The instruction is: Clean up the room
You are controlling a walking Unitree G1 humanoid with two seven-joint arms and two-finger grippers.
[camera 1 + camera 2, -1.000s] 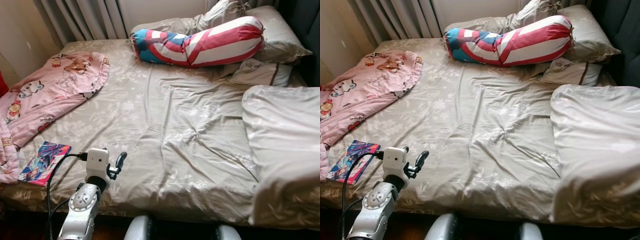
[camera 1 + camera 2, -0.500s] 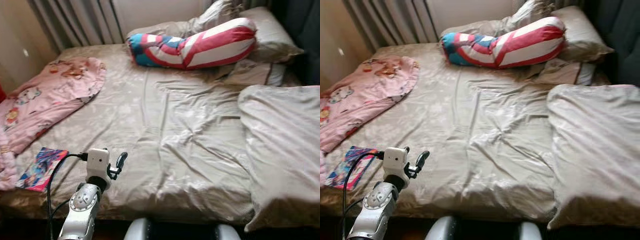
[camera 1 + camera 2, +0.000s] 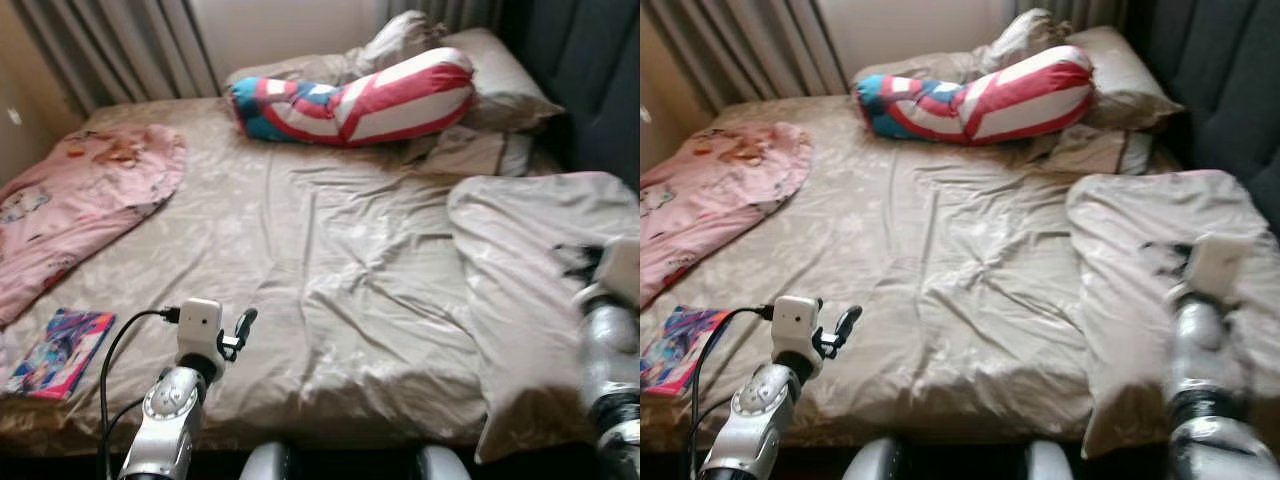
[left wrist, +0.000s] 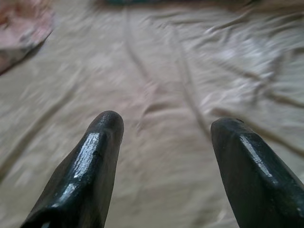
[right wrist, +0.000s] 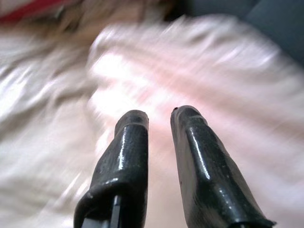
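Two arms were now over the bed (image 3: pixel 330 300) in the left eye view: the right gripper (image 3: pixel 575 262), blurred, had swung in over the folded duvet (image 3: pixel 520 260), absent half a second before. The whole scene had slid leftward, so the camera had turned. The left gripper (image 3: pixel 243 328) stayed over the near edge.

From the right eye view, the striped bolster (image 3: pixel 975 95) lay across the head of the bed, long axis side to side, beside the pillows (image 3: pixel 1110 90). A pink blanket (image 3: pixel 710 195) and a book (image 3: pixel 675 345) lay at left.

Left wrist view: jaws wide apart above the sheet.

Right wrist view: jaws nearly together, a slim gap, holding nothing, over the blurred duvet.
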